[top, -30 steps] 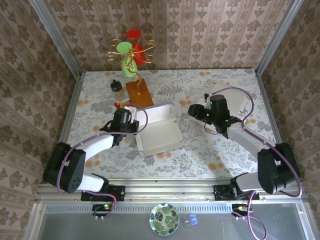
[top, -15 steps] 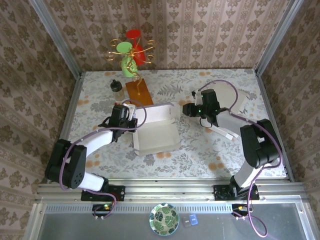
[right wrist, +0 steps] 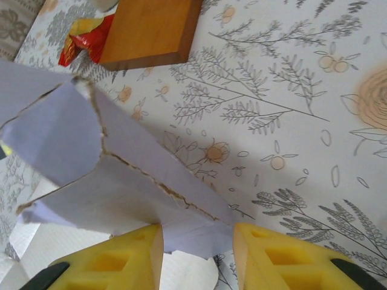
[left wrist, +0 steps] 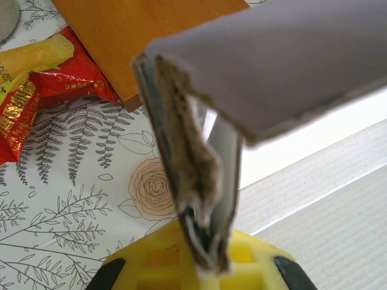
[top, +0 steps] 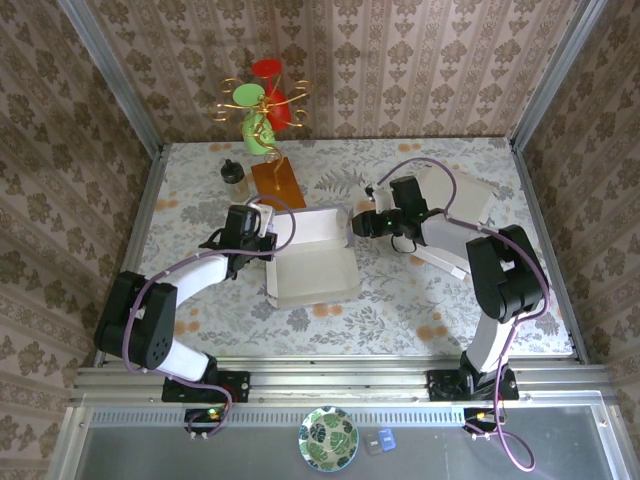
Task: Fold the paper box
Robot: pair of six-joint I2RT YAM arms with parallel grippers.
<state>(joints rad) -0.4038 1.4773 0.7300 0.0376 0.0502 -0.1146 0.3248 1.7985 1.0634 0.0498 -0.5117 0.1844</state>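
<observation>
one open white paper box (top: pixel 312 270). one flat white cardboard piece (top: pixel 468 196). one orange-brown wooden board (top: pixel 278 184). one small bottle with a black cap (top: pixel 234 178). one red and yellow snack packet (left wrist: pixel 36 84). one wire ornament stand (top: pixel 260 110) bearing green and red discs, too crowded to count. one leaf-patterned plate (top: pixel 328 438). one small blue item (top: pixel 383 440), too small to name. two grippers: the left gripper (top: pixel 266 243) and the right gripper (top: pixel 356 226).

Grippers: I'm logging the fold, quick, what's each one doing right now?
Left gripper: closed on a wall of the paper box.
Right gripper: jaws open, with a box flap between them.
</observation>
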